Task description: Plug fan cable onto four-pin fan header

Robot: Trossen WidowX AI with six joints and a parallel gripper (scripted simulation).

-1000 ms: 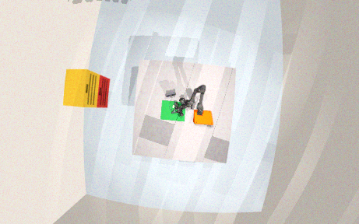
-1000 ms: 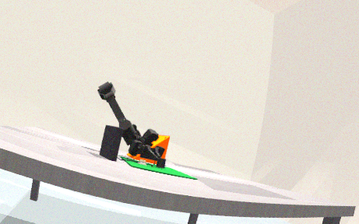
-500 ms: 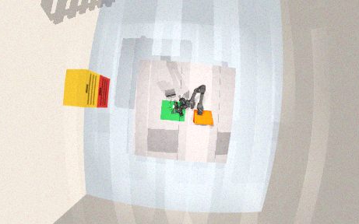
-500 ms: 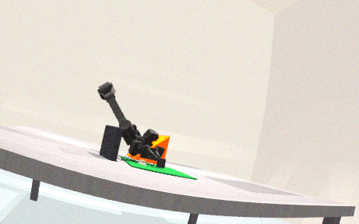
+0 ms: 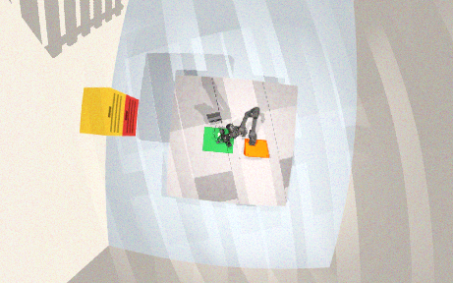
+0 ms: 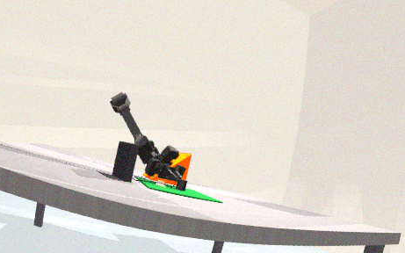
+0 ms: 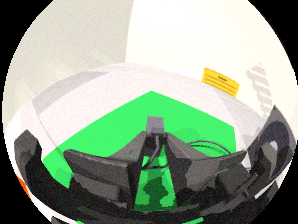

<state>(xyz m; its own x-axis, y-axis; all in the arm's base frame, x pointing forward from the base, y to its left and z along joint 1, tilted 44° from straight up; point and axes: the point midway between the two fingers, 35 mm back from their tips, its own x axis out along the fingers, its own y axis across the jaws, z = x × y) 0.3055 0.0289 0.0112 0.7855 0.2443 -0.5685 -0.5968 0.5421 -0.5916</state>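
Note:
The green board (image 5: 210,146) (image 6: 206,197) (image 7: 150,102) lies flat on the table. My gripper (image 5: 221,138) (image 6: 181,185) (image 7: 156,136) is low over the board, its fingertips shut on the small grey plug (image 7: 155,124). The plug stands upright at the fingertips. A dark cable (image 7: 212,145) runs down from the plug and loops over the board at the right in the wrist view. The four-pin header is hidden under the plug and fingers, so I cannot tell how deep the plug sits. A dark upright block (image 5: 214,117) (image 6: 125,161), perhaps the fan, stands beside the board.
An orange block (image 5: 256,148) (image 6: 187,159) is by the arm's base, beside the board. A yellow and red cabinet (image 5: 94,110) (image 7: 220,83) stands beyond the table. The arm bends high above the tabletop (image 5: 186,162) between its base and the board.

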